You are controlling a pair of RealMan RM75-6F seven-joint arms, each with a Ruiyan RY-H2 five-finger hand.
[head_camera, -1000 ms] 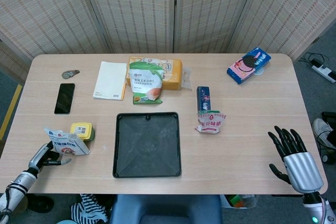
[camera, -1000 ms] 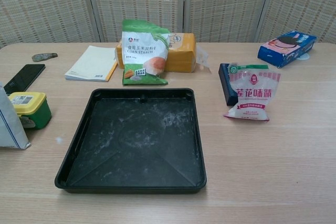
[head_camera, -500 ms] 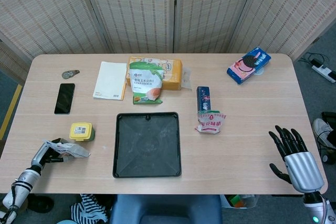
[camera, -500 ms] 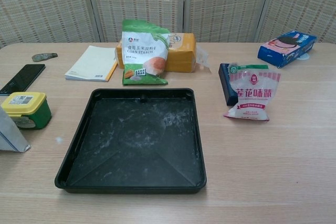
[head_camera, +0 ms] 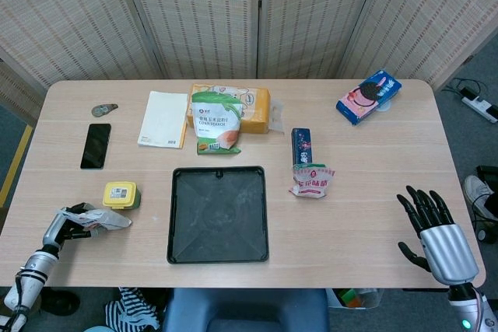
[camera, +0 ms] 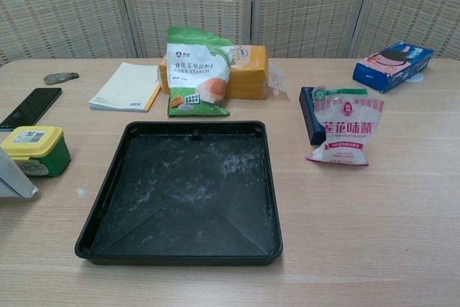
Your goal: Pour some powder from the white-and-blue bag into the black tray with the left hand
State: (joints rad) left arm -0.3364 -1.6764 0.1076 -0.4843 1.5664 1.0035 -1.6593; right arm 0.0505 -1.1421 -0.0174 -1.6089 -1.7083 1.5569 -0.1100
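At the near left corner of the table, the white-and-blue bag is gripped by the left hand, its fingers closed around the bag's near end; the bag is seen lying tilted over toward the tabletop, and only its corner is caught at the left edge of the chest view. At the near right corner, over the table top, the right hand is held with its fingers spread apart and nothing in them. The black tray is placed at the near middle of the table, well apart from the bag, and a dusting of white powder is visible across its floor in the chest view. Just beyond the bag, between it and the tray but closer to the bag, a small green tub with a yellow lid is set upright. To the right of the tray, a pink-and-white packet is leaned against a dark blue box. Just beyond the tray's far rim, a green-and-white corn starch bag is propped against a yellow package. To the left of these, a pale notebook is laid flat, and further left a black phone and a small grey-green object are seen near the table's left edge. At the far right corner, a blue biscuit packet is placed. Behind the table, woven folding screens are stood
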